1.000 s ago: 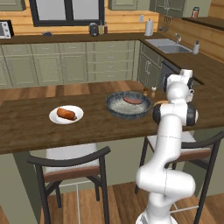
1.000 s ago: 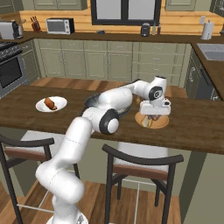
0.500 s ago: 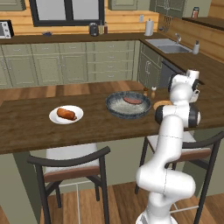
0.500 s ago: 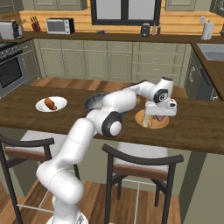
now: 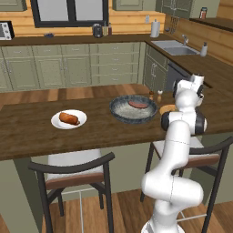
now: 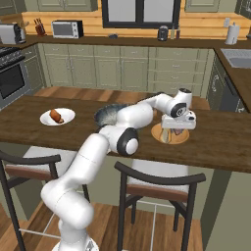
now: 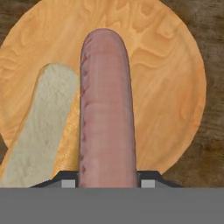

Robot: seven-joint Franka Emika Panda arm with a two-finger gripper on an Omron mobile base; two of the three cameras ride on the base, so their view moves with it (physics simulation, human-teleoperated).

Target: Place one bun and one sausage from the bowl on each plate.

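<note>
In the hand view my gripper is shut on a red-brown sausage, which runs lengthwise between the fingertips. It hangs over the orange-tan plate, beside a bun lying on that plate. From the right base view the gripper points down at the same plate. The dark grey-blue bowl holds one more sausage. The white plate at the left carries an orange-brown roll.
Two small shakers stand just behind the bowl. Two dark stools sit against the near edge of the wooden counter. A sink lies on the far right counter.
The hand has shifted a little over the orange-tan plate, with the sausage still held. The bowl and white plate have not moved.
</note>
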